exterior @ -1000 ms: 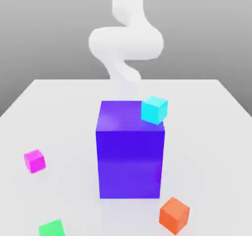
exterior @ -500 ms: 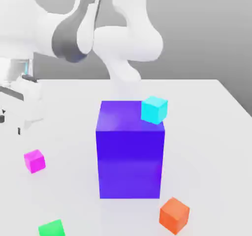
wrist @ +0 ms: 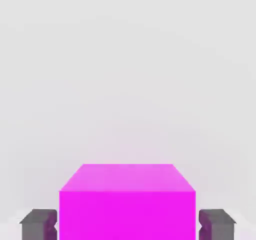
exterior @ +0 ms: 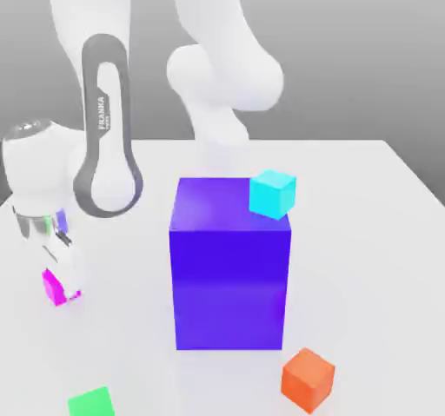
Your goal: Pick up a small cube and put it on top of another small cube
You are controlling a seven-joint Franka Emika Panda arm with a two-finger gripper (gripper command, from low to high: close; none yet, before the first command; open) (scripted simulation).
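A small magenta cube (exterior: 52, 289) sits on the white table at the exterior view's left, partly hidden by my gripper (exterior: 65, 280), which has come down over it. In the hand view the magenta cube (wrist: 126, 199) lies between my two dark fingers (wrist: 37, 224), with a narrow gap on each side, so my gripper (wrist: 126, 225) is open around it. A small cyan cube (exterior: 273, 194) rests on the top corner of a tall blue block (exterior: 230, 267). A small orange cube (exterior: 308, 378) and a small green cube (exterior: 91, 402) lie near the front.
The tall blue block stands in the middle of the table (exterior: 365, 232), to the exterior view's right of my gripper. My white arm (exterior: 109, 145) arches from behind the block down to the left side.
The arm swung from behind the block to the exterior view's left and lowered. The hand, above the table half a second ago, now straddles the magenta cube. No cube has moved.
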